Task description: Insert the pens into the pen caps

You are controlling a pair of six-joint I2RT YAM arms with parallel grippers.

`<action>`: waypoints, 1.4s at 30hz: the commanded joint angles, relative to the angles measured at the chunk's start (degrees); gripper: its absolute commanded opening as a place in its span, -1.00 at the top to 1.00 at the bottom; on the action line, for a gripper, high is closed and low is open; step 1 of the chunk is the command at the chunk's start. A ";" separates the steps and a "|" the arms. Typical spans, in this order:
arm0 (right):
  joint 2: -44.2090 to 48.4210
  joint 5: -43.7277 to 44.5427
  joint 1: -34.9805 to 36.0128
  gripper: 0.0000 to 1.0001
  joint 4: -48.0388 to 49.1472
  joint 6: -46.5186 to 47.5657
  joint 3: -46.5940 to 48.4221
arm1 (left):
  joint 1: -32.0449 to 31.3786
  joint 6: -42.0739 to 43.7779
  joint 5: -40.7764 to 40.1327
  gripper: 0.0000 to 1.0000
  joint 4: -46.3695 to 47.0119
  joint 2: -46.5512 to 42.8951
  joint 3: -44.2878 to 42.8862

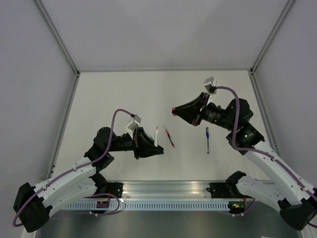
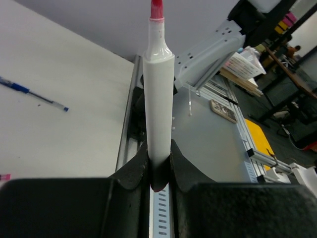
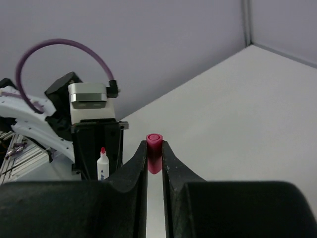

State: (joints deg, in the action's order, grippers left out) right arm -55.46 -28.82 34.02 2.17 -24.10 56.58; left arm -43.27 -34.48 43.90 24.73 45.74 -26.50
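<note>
White pen (image 2: 158, 99), red cap (image 3: 154, 151) held; 2 pens (image 1: 170, 138) (image 1: 207, 140) flat.

The left arm (image 1: 74, 173) is reaching from the lower left of the top view toward the centre, elbow raised. The left gripper (image 1: 159, 148) is pinching a white pen (image 2: 158, 99) upright between closed jaws. The right arm (image 1: 267, 158) is reaching in from the lower right. The right gripper (image 1: 175, 112), pointing left, is squeezing a red cap (image 3: 154, 151).
</note>
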 commanded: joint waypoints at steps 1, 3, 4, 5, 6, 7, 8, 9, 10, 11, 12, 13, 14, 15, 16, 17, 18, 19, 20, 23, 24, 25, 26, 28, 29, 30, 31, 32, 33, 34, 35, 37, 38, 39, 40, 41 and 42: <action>4.39 -11.60 0.43 1.00 14.76 -2.26 -2.43 | -0.15 -4.79 8.13 0.95 12.76 -0.21 0.75; 4.92 -14.49 0.43 1.00 17.76 -5.50 -3.22 | -0.15 -8.13 9.88 0.95 16.38 0.49 1.10; 4.75 -15.38 0.52 1.00 21.00 -6.74 -3.84 | -0.15 -9.10 10.41 0.95 19.62 0.93 1.10; 4.66 -16.00 0.69 1.00 22.42 -7.97 -4.02 | -0.24 -10.25 11.03 0.95 21.22 1.98 1.01; 4.57 -16.96 0.87 1.00 24.17 -9.03 -4.37 | -0.15 -12.08 12.16 0.95 22.63 2.68 0.75; 4.49 -17.32 1.05 1.00 28.28 -11.30 -5.24 | -0.24 -12.97 12.61 0.95 23.69 3.30 -0.12; 4.49 -17.59 1.40 1.00 30.41 -12.37 -5.77 | -0.24 -13.94 13.14 0.95 25.78 3.92 -0.39; 4.22 -17.59 1.57 1.00 32.17 -13.16 -6.04 | -0.24 -15.69 14.01 0.95 26.85 5.05 -0.92; 3.87 -17.59 1.92 1.00 34.97 -14.56 -6.39 | -0.24 -16.49 14.46 0.95 28.17 5.50 -1.36; 3.52 -17.59 2.54 1.00 36.39 -15.27 -6.48 | -0.24 -17.45 14.81 0.95 30.96 5.85 -1.53; 2.65 -17.41 2.89 1.00 37.54 -15.89 -6.48 | -0.24 -18.86 15.33 0.95 32.21 6.20 -1.71; 2.12 -17.33 3.68 1.00 38.51 -16.07 -5.96 | -0.24 -19.31 15.60 0.95 32.66 6.47 -2.58; 1.50 -17.24 3.95 1.00 38.61 -15.81 -5.60 | -0.24 -19.48 15.86 0.95 32.66 6.56 -3.11; 0.37 -16.63 4.38 1.00 38.26 -15.54 -4.82 | -0.24 -19.49 16.13 0.95 32.23 6.65 -3.64; -0.60 -15.93 4.91 1.00 37.91 -14.93 -4.46 | -0.24 -18.79 16.30 0.95 30.74 6.56 -4.69; -0.61 -15.92 5.26 1.00 37.73 -14.58 -4.02 | -0.24 -18.78 16.22 0.95 30.73 6.56 -5.05; -1.57 -15.31 5.53 1.00 37.12 -14.23 -3.32 | -0.24 -17.30 16.04 0.95 28.20 6.56 -5.57; -1.84 -14.78 6.05 1.00 36.50 -13.70 -3.05 | -0.33 -16.42 15.87 0.95 26.70 6.47 -6.36; -2.10 -14.08 6.32 1.00 36.15 -12.65 -2.79 | -0.24 -15.45 15.43 0.95 25.55 6.47 -6.54; -3.07 -12.15 7.64 1.00 36.15 -10.72 -2.79 | -0.24 -14.04 15.43 0.95 24.31 6.82 -6.81; -3.33 -11.88 7.90 1.00 36.23 -10.36 -2.61 | -0.24 -14.04 15.60 0.95 24.40 7.00 -6.81; -3.60 -11.61 8.25 1.00 36.15 -10.18 -2.44 | -0.33 -14.04 15.52 0.95 24.49 7.26 -6.90; -4.30 -11.61 8.26 1.00 36.15 -10.27 -2.09 | -0.24 -13.95 15.60 0.95 24.49 7.35 -6.81; -5.00 -11.52 8.60 1.00 36.23 -10.53 -1.21 | -0.24 -13.77 15.60 0.95 24.40 7.44 -6.72; -5.27 -11.44 8.61 1.00 36.23 -10.53 -0.94 | -0.24 -13.69 15.52 0.95 24.31 7.44 -6.72; -5.36 -10.74 8.69 1.00 36.15 -10.53 -0.77 | -0.33 -13.42 15.43 0.95 24.14 7.44 -6.72; -5.45 -10.30 8.87 1.00 35.97 -10.62 -0.59 | -0.33 -13.16 15.25 0.95 23.09 7.35 -6.81; -5.45 -9.51 8.87 1.00 35.80 -10.71 -0.59 | -0.24 -12.03 14.64 0.95 22.12 7.26 -6.98; -5.53 -9.15 8.96 1.00 35.36 -10.62 -0.42 | -0.24 -11.41 14.29 0.95 21.07 7.18 -7.33; -5.53 -8.98 9.22 1.00 35.27 -10.36 -0.33 | -0.24 -10.79 13.94 0.95 20.02 7.17 -7.51; -5.80 -8.45 9.31 1.00 33.96 -10.09 -0.07 | -0.24 -10.00 13.32 0.95 18.53 7.17 -7.60; -6.06 -7.83 9.57 1.00 32.37 -9.22 0.29 | -0.24 -9.64 13.05 0.95 17.99 7.17 -7.69; -6.15 -7.57 9.66 1.00 32.02 -8.69 0.20 | -0.24 -9.29 12.88 0.95 17.64 7.17 -7.77; -6.15 -7.57 9.75 1.00 31.84 -8.69 -0.06 | -0.33 -9.12 12.70 0.95 17.28 7.09 -7.78; -6.15 -7.57 9.92 1.00 31.84 -8.69 -0.15 | -0.33 -8.94 12.53 0.95 17.11 7.09 -7.78; -6.06 -7.57 9.92 1.00 32.01 -8.69 -0.59 | -0.24 -8.76 12.35 0.95 16.84 7.00 -7.69; -5.97 -7.57 9.92 1.00 32.19 -8.69 -0.68 | -0.24 -8.68 12.35 0.95 16.93 7.00 -7.69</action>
State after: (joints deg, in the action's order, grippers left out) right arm -61.43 -37.17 43.59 33.45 -34.22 54.50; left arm -43.27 -46.13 57.10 42.09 53.15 -32.10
